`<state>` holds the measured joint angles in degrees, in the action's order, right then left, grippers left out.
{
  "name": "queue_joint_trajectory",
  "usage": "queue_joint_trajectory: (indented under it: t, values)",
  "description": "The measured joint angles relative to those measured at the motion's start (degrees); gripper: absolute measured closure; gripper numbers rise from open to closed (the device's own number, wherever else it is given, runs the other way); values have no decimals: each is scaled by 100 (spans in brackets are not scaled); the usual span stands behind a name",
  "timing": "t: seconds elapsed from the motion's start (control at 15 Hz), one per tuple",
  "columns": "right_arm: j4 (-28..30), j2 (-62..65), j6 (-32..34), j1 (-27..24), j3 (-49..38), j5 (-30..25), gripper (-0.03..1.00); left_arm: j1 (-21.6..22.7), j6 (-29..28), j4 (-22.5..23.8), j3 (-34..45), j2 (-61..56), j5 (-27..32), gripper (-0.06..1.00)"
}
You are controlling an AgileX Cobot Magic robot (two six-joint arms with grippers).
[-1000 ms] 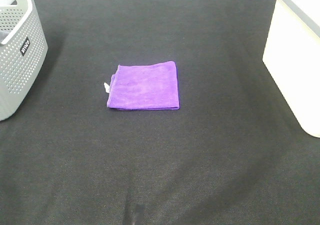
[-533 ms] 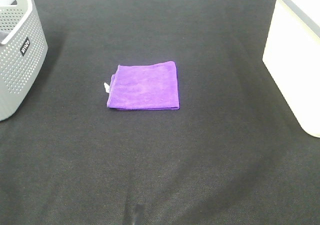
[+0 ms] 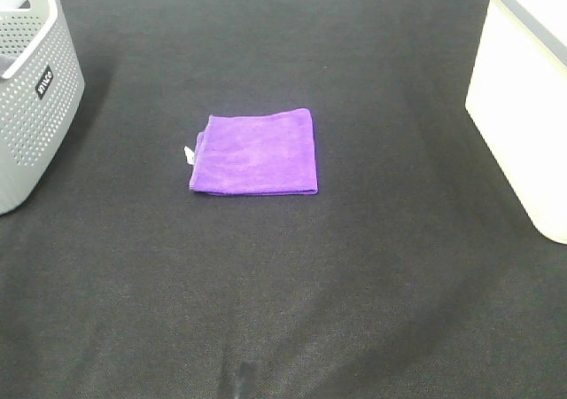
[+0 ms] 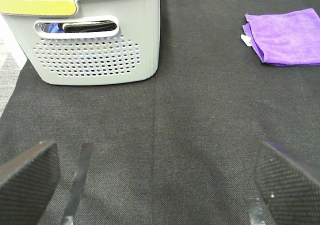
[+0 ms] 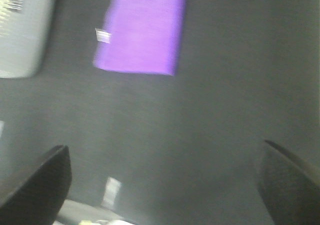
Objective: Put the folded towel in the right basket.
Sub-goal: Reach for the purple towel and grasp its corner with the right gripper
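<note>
pos: folded purple cloth towel (image 3: 255,152) flat, roughly midway btw L & R edges of black fabric desk (image 3: 372,275), well apart fm white plastic basket (image 3: 523,106) at R edge | L claw (image 4: 157,177): wide, empty | R claw (image 5: 165,182): wide, empty

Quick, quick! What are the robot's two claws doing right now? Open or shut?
Left gripper: open, holding nothing.
Right gripper: open, holding nothing.

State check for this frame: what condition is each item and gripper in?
Purple folded towel: folded, flat on the black mat, ungripped.
Grey perforated plastic basket: upright, something dark inside.
White plastic basket: upright, inside unseen.
Left gripper: open, empty.
Right gripper: open, empty.
</note>
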<state>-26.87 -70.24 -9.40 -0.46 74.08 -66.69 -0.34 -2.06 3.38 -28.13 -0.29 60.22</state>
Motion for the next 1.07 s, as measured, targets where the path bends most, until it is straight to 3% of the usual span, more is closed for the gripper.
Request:
queue_joint_trajectory:
  t: [0.13, 0.33, 0.47, 0.8, 1.07]
  values:
    - [-653, -1232, -264, 722, 298, 647, 5, 0, 0, 0, 0, 0, 0, -4]
    - [-1341, -3466, -688, 1392, 1455, 699, 5, 0, 0, 0, 0, 0, 0, -4]
    - [-1639, -4727, -848, 1432, 2378, 556, 5, 0, 0, 0, 0, 0, 0, -4]
    - [-1616, -6887, -802, 1123, 4291, 120, 5, 0, 0, 0, 0, 0, 0, -4]
    - [-1604, -7454, -802, 1100, 4395, 126, 5, 0, 0, 0, 0, 0, 0, -4]
